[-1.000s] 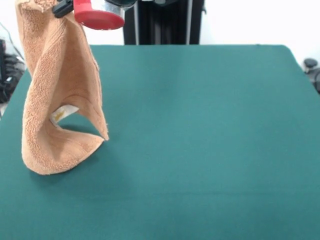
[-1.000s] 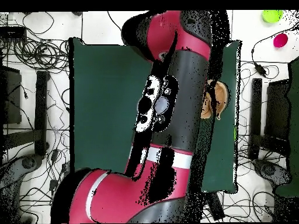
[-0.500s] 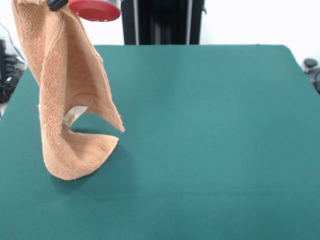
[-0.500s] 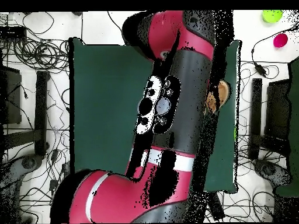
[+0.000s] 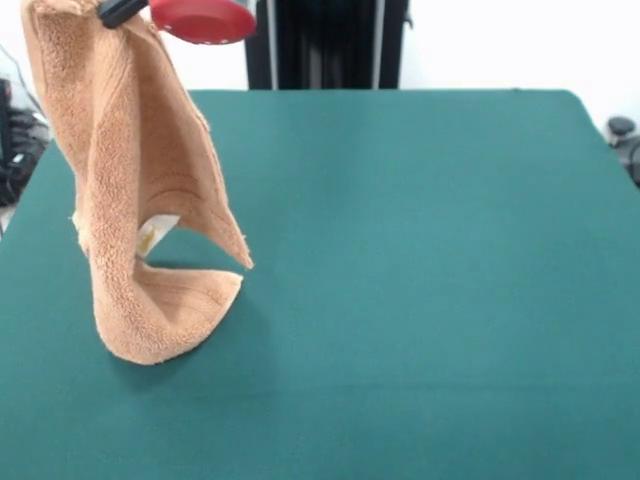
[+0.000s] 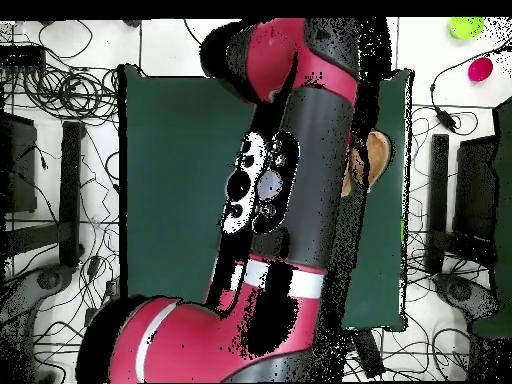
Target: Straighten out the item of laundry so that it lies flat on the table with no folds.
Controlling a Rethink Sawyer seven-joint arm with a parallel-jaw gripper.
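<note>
Big green table [image 5: 420,280], and the towel [image 5: 130,200] hangs over its left side in the front view, twisted, bottom curl resting on the cloth. The gripper [image 5: 165,12] pinches the top corner (fingers mostly out of frame). I'd drag sideways and lower slowly so the curl unrolls instead of bunching.

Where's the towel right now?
In the front view the towel hangs at the picture's left, held up by its top at the gripper; its curled lower end rests on the table, near the left edge.
</note>
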